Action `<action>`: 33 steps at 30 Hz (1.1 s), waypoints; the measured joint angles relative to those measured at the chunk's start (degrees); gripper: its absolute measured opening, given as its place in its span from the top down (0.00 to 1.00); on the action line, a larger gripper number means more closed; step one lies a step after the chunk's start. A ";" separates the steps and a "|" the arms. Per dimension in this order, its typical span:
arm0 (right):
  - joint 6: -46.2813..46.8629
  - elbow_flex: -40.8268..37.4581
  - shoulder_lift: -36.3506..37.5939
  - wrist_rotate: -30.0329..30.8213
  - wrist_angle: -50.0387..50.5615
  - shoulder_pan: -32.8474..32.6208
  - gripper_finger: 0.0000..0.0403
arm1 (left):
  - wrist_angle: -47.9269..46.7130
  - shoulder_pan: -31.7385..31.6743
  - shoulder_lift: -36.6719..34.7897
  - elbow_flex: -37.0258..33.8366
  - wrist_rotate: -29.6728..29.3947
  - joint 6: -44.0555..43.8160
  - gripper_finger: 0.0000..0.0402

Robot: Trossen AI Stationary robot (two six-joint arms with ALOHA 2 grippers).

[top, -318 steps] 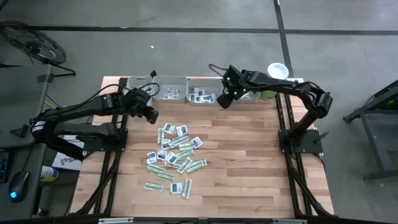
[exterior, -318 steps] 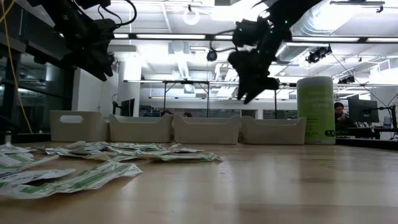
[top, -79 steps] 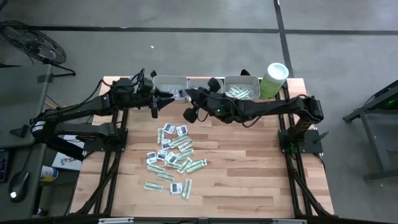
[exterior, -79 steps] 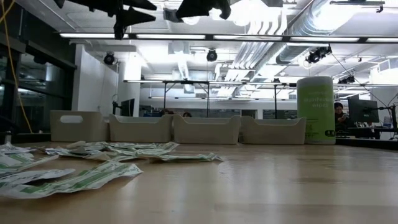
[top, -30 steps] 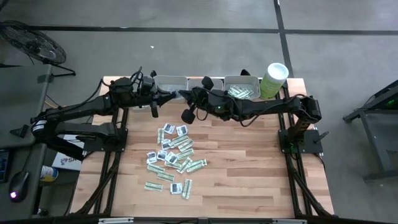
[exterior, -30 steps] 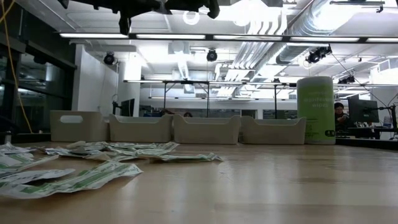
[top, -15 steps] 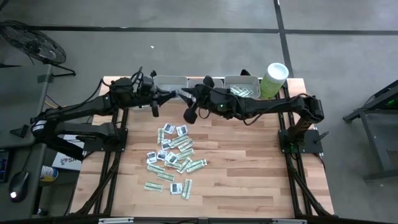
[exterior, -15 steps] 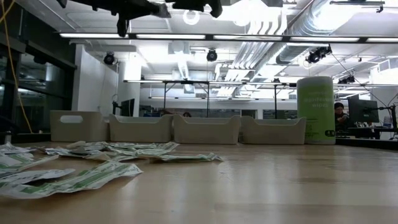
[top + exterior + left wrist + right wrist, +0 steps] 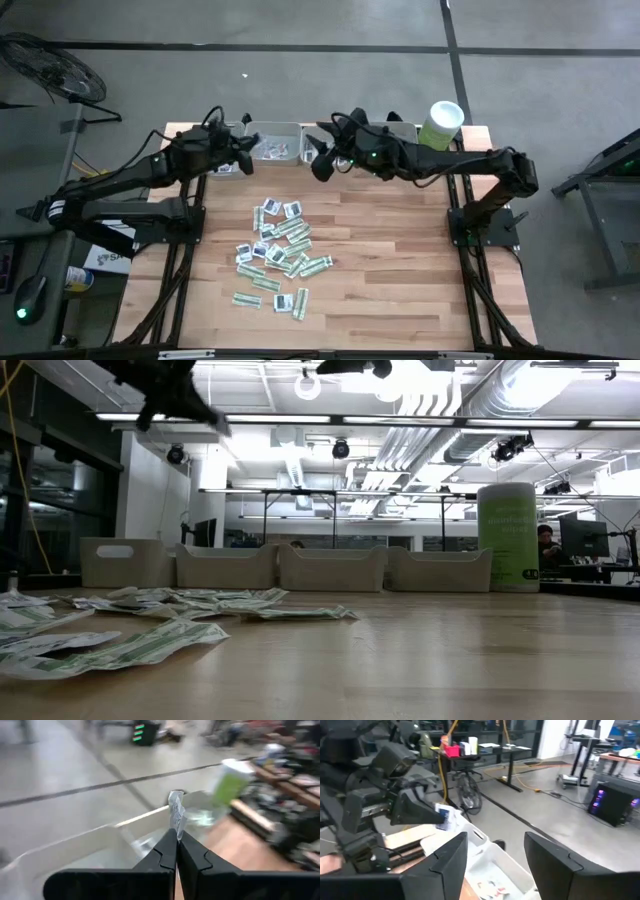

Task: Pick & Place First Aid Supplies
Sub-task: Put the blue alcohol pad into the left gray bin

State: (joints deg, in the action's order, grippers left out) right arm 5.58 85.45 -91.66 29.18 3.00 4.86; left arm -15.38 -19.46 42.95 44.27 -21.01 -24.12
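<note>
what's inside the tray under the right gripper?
The high view shows the right gripper, open, over a grey tray at the table's back edge. The arm covers part of its inside, but a few sachets can be seen in it. The next tray holds a few sachets.

- The table was seen as pale, matt, planked wood.
- The sachets looked papery and crinkled.
- The trays appeared matt grey plastic.
- The floor showed smooth grey concrete.
</note>
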 joint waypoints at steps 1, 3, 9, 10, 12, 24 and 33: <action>0.00 0.00 0.40 0.47 0.92 0.00 0.53 | -2.01 0.00 -0.35 0.00 -1.91 -1.41 1.00; 0.00 0.00 0.95 1.13 2.14 0.02 0.53 | -6.36 -0.02 -0.79 0.00 -5.20 -4.41 1.00; 0.27 0.00 1.03 2.70 4.06 0.00 0.53 | -20.31 -0.02 -0.35 0.00 -13.17 -16.11 1.00; 1.01 0.00 1.03 2.63 4.50 0.00 0.53 | -23.12 -0.02 -0.22 0.00 -14.48 -18.48 1.00; 2.86 0.00 1.03 2.59 5.56 0.00 0.53 | -27.79 -0.02 0.31 -0.01 -17.13 -23.11 1.00; 3.49 0.00 1.03 2.53 7.94 0.02 0.53 | -39.87 -0.07 7.93 0.00 -23.18 -35.84 1.00; 3.52 0.00 1.03 2.17 8.67 0.02 0.53 | -40.63 -5.48 17.79 0.00 -22.88 -37.93 1.00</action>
State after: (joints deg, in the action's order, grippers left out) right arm 9.11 85.45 -90.63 31.35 11.67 4.89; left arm -56.00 -24.95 60.74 44.27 -43.88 -62.04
